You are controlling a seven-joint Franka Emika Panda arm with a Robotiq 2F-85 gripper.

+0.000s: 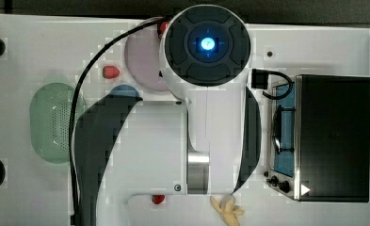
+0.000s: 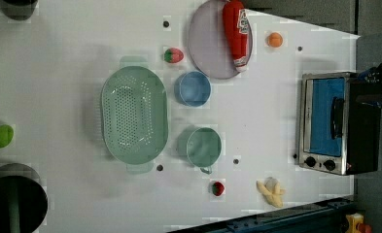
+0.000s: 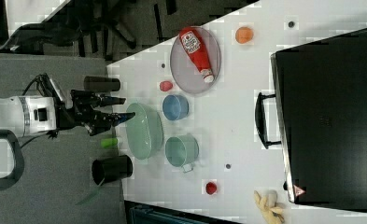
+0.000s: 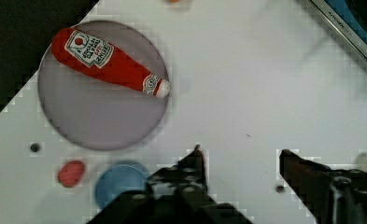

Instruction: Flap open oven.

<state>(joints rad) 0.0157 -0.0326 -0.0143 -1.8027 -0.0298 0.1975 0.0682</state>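
claw [image 4: 239, 156] spread and empty, hanging high over bare white table [image 4: 246, 84], well apart from the oven [image 2: 335, 122]. oven at the left view's right, door shut, bar handle [image 2: 337, 118] across bluish glass. best brought down onto the handle squarely, hooked from its hinge-far edge, then pulled outward and down.

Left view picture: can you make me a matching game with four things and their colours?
Things:
1. ketchup bottle
2. colander
3. small bowl
4. banana

Colours:
A. pale yellow
B. blue
C. red
D. light green

Pairs: 1-C, 2-D, 3-B, 4-A
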